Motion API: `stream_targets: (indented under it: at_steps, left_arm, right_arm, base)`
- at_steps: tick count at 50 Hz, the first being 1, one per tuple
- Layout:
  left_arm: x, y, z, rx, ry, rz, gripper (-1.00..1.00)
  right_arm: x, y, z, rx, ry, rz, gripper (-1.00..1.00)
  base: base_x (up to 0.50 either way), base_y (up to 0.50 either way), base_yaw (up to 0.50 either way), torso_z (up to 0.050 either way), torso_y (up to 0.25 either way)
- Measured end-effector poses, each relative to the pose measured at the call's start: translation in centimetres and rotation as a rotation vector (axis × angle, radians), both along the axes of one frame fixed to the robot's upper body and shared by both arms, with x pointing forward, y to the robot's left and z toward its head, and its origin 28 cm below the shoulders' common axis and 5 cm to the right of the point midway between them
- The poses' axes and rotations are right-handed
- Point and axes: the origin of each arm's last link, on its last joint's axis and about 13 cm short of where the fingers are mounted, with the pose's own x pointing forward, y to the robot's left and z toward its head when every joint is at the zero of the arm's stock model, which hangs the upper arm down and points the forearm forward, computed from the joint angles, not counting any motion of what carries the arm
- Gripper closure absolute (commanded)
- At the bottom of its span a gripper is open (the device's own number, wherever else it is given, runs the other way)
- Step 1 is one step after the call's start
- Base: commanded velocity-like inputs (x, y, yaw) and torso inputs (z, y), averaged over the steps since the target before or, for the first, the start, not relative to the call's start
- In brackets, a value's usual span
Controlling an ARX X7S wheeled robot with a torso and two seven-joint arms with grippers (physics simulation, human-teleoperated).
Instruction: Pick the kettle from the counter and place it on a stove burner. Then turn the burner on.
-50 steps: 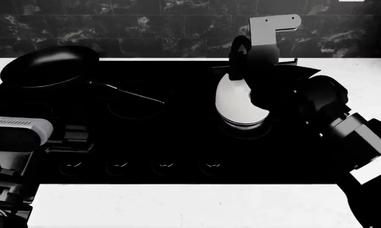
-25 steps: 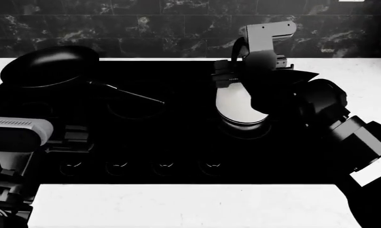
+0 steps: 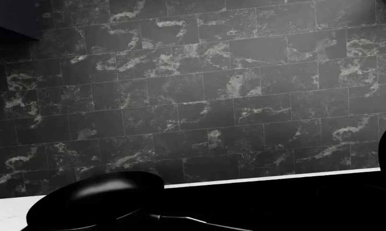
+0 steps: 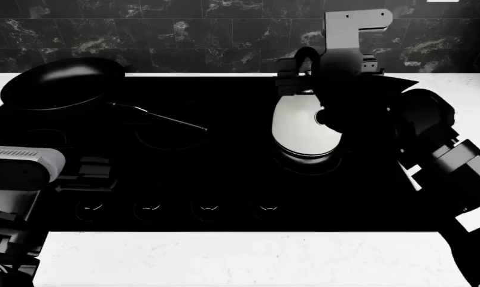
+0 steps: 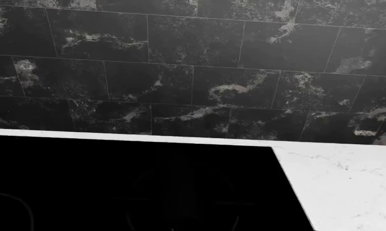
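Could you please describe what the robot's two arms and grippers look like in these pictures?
Both arms are mostly glossy black, built of rounded joint housings. The right arm has a light grey bracket near its wrist and a white forearm segment. The left arm carries a pale grey ribbed block. Both grippers are dark and blocky.

One kettle (image 4: 304,128), one frying pan (image 4: 63,82), one black glass cooktop (image 4: 208,179) with four front control marks, one white worktop (image 4: 240,257), two robot arms.

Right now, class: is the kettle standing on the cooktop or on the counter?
On the cooktop: the kettle stands on the black glass, its base inside a burner ring.
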Motion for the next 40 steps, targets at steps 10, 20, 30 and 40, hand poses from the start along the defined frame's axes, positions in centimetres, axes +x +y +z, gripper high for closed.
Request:
stream_targets:
  at_steps: [10,20,30,40]
  left_arm:
    - [0.1,0.1,-0.1,-0.002,0.003,0.004,-1.0]
    - [0.0,0.0,-0.2,-0.006,0.002,0.003,-1.0]
    - [-0.2,-0.1,0.0,-0.005,-0.005,-0.007,-1.0]
    - [-0.4,-0.1,0.1,-0.01,-0.011,-0.011,-1.0]
  right_arm:
    - [-0.9,-0.1,1.0,0.014,-0.035,-0.008,-1.0]
    - [-3.5,0.0,1.7,0.004,-0.077,0.018,-1.0]
    - [-7.6,0.1,1.5,-0.034,-0.096,0.06,-1.0]
    - [-12.7,0.1,0.6,-0.048,-0.108,0.099,-1.0]
  base:
    - [0.0,0.0,0.0,0.0,0.0]
    - [0.0,0.0,0.0,0.0,0.0]
    - [0.0,0.0,0.0,0.0,0.0]
    - [0.0,0.0,0.0,0.0,0.0]
